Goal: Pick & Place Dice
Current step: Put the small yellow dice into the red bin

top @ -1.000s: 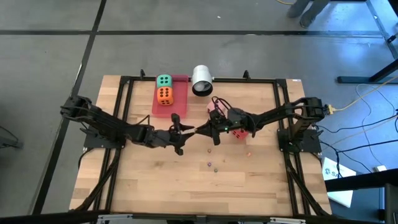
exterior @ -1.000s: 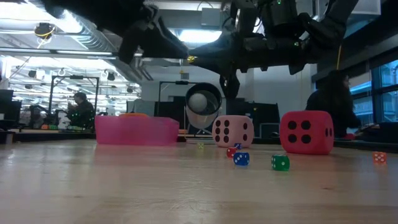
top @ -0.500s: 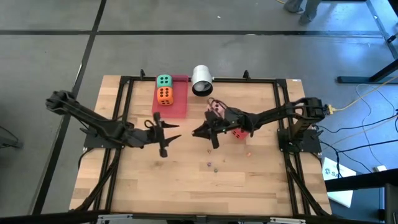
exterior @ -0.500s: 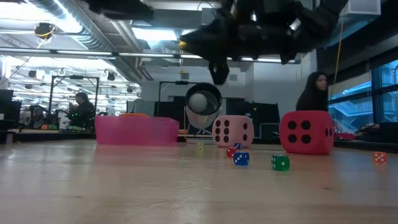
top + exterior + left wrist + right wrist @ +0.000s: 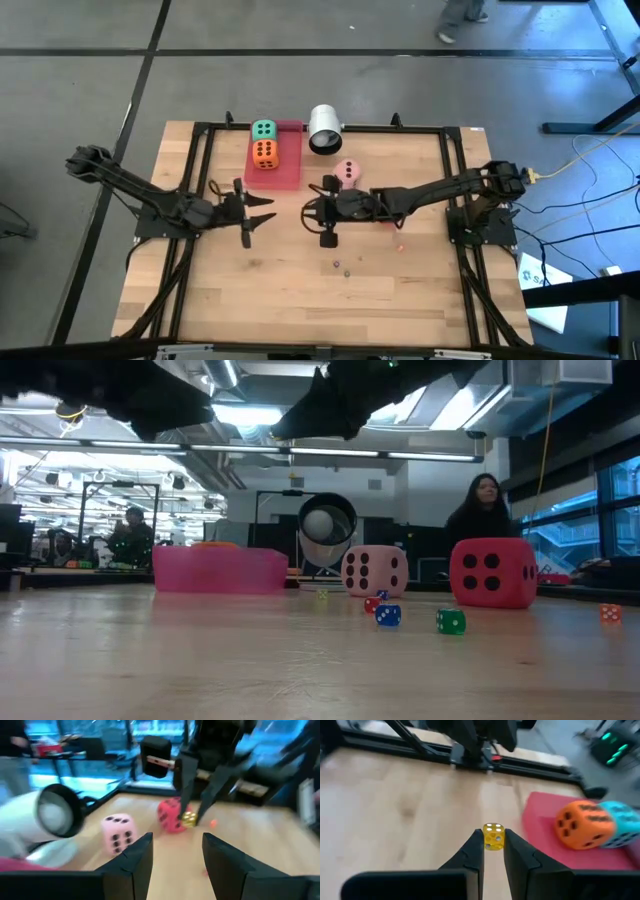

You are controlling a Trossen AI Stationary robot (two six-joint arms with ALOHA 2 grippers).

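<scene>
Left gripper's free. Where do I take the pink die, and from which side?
Probably best to come straight down on the pink die with the open left gripper and close on two opposite side faces. It sits flat on the table with its sides clear; the white cylinder and red die stand apart from it.

Right claw (image 5: 322,213) pinched, left claw (image 5: 252,208) spread.

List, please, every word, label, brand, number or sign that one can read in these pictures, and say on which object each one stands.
No readable words, labels, brand names or printed numbers appear in any view.
The only markings are pips: dark ones on the pink die, the red die, the orange die and the green die, and white ones on the small yellow die held in the right gripper.
The far room in the low view shows no legible signs.
</scene>
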